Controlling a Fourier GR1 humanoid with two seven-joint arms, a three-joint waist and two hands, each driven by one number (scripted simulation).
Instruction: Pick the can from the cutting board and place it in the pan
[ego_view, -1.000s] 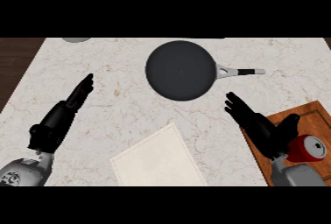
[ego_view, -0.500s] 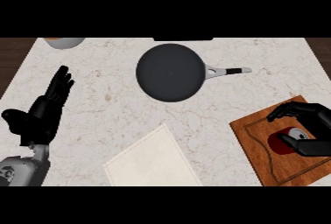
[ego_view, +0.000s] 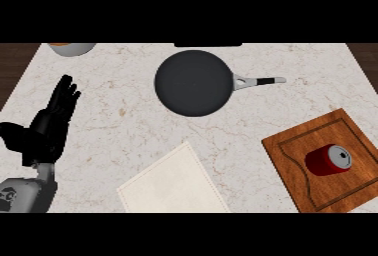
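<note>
Now can (ego_view: 329, 160) lies on cutting board (ego_view: 295, 150) — left hand (ego_view: 49, 125) open; right hand out of view.

Matt dark pan (ego_view: 192, 82), grained wooden cutting board (ego_view: 295, 160), shiny-topped red can (ego_view: 329, 160), veined marble counter (ego_view: 125, 120).

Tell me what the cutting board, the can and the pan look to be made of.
The cutting board looks like wood, reddish-brown with visible grain and a groove near its rim. The can looks like metal: red side, silvery top with what seems a pull tab. The pan is dark matte grey, probably coated metal; its handle is pale grey with a dark band, material unclear.
</note>
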